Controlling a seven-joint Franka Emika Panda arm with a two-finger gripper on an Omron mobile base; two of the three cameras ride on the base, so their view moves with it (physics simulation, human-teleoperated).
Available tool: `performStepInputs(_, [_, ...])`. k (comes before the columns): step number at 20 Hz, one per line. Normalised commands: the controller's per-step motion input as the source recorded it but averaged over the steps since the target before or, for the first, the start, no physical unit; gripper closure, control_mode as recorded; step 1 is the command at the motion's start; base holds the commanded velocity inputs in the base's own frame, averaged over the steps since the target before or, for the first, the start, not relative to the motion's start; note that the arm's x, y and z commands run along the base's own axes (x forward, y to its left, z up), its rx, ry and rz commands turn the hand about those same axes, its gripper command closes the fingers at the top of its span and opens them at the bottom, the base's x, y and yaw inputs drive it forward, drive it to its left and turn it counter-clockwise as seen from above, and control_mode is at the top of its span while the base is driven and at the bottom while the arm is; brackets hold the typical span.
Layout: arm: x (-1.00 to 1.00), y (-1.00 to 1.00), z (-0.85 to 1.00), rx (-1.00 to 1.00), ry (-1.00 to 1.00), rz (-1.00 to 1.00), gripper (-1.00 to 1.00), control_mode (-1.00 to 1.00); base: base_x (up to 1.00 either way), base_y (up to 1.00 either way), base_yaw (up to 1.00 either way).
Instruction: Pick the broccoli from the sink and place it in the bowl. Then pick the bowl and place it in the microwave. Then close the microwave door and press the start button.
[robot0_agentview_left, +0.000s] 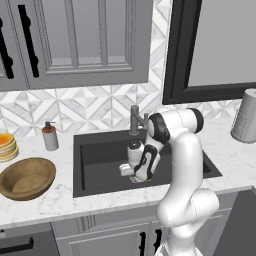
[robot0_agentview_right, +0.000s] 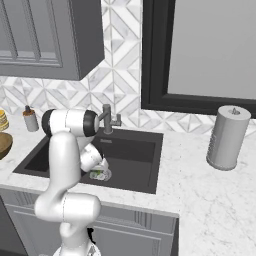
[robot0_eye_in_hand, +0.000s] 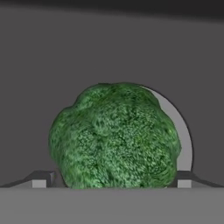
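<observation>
Broccoli (robot0_eye_in_hand: 114, 136) lay on the sink (robot0_agentview_left: 100, 165) floor over a pale drain ring; our hand (robot0_eye_in_hand: 112, 181) hung open above, fingertips (robot0_eye_in_hand: 40, 180) flanking it. We saw the bowl (robot0_agentview_left: 26, 177) at nine o'clock on the counter (robot0_agentview_left: 45, 206).

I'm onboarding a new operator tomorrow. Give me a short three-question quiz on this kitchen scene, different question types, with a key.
1. True or false: the broccoli already lies in the bowl.
2. Multiple choice: how does the gripper stand in the hand view? A) shut on the broccoli B) open, a fingertip on either side of the broccoli C) holding the bowl
3. Fill in: the soap bottle stands on the counter between the sink and the stack of orange ____.

Key: 1 false, the broccoli is down in the sink and the bowl sits on the counter to the sink's left in the left base view. 2 B. 3 plates.
</observation>
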Motion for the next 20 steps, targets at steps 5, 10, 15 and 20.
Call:
performStepInputs(5, [0.11,-0.06,0.0,0.05,-0.06,0.0,-1.0,-1.0,0.0,0.0,0.0])
performStepInputs(10, [0.04,0.0,-0.08,0.04,-0.02,-0.01,-1.0,-1.0,0.0,0.0,0.0])
performStepInputs(15, [0.0,0.0,-0.16,0.0,0.0,-0.01,1.0,-1.0,0.0,0.0,0.0])
performStepInputs(20, [-0.05,0.18,0.17,0.0,-0.01,0.0,1.0,-1.0,0.0,0.0,0.0])
